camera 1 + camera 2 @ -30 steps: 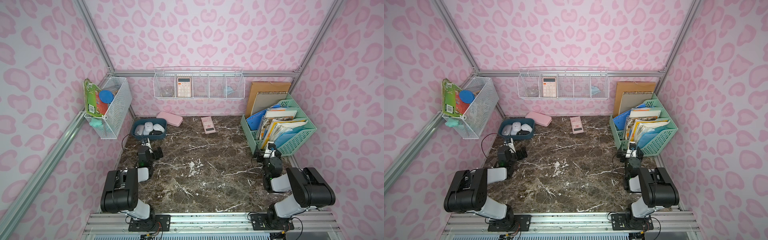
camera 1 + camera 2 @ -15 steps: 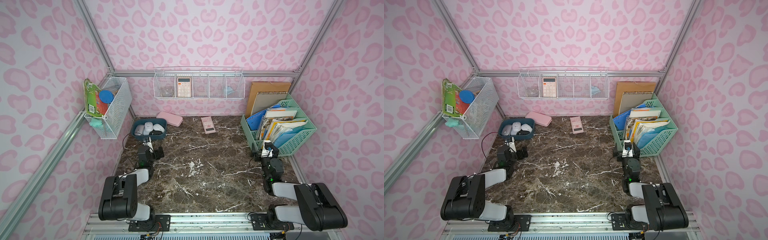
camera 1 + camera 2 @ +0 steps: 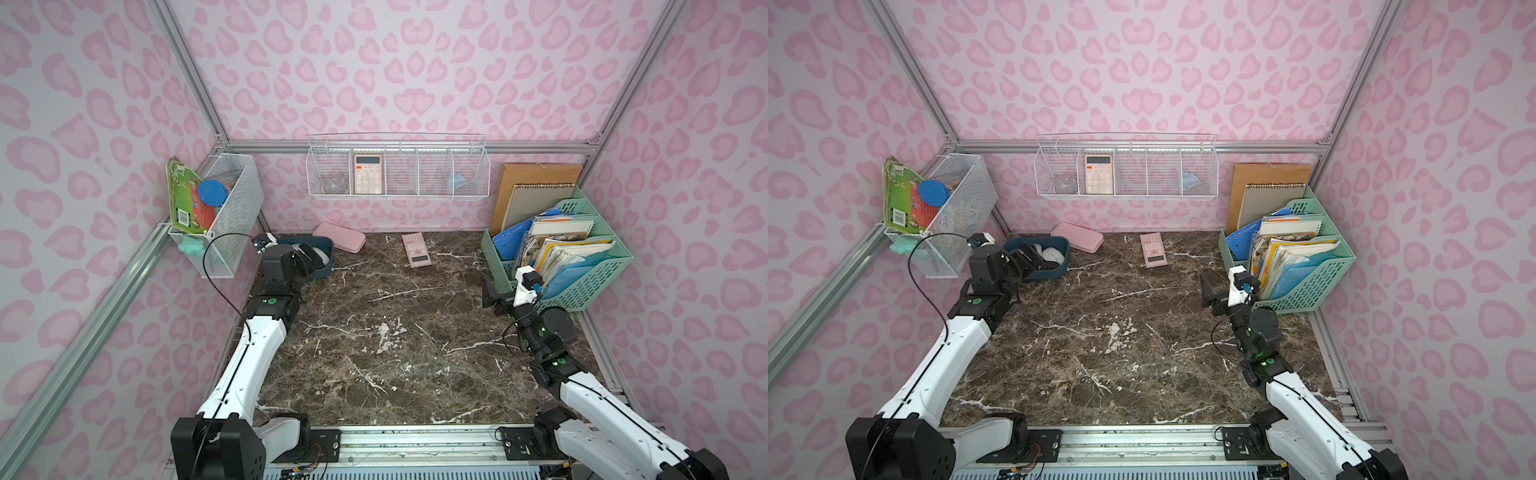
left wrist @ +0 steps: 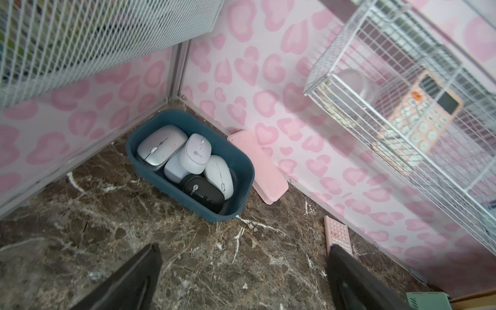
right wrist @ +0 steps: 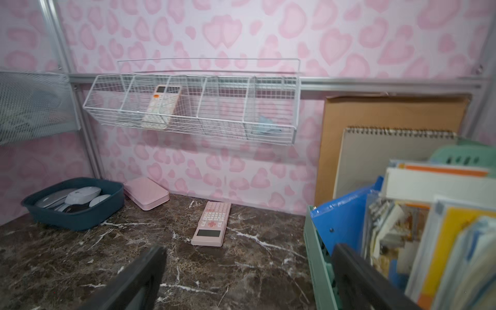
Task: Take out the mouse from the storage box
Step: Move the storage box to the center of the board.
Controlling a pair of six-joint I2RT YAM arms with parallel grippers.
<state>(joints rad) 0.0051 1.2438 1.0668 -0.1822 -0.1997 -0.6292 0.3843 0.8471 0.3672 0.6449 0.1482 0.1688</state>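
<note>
The storage box [image 4: 188, 206] is a dark teal-blue tub in the back left corner, also seen in both top views [image 3: 328, 266] [image 3: 1061, 270] and the right wrist view [image 5: 77, 220]. Several mice lie in it: a silver mouse [image 4: 161, 146], two white ones [image 4: 196, 154] [image 4: 218, 174] and a black one [image 4: 201, 192]. My left gripper [image 4: 245, 268] [image 3: 306, 257] hangs open above the table just short of the box, pointing at it, holding nothing. My right gripper [image 5: 249, 268] [image 3: 496, 293] is open and empty beside the file rack.
A pink case [image 3: 340, 242] leans by the box's right side. A pink calculator [image 3: 417, 249] lies at the back middle. A mint-green file rack [image 3: 582, 286] full of papers stands at the right. White wire baskets hang on the back wall [image 3: 397, 174] and left wall [image 3: 224, 216].
Both arms have unfolded and risen. The left gripper has moved forward to the box. The right gripper has lifted and shifted a little left. Both stay open.
</note>
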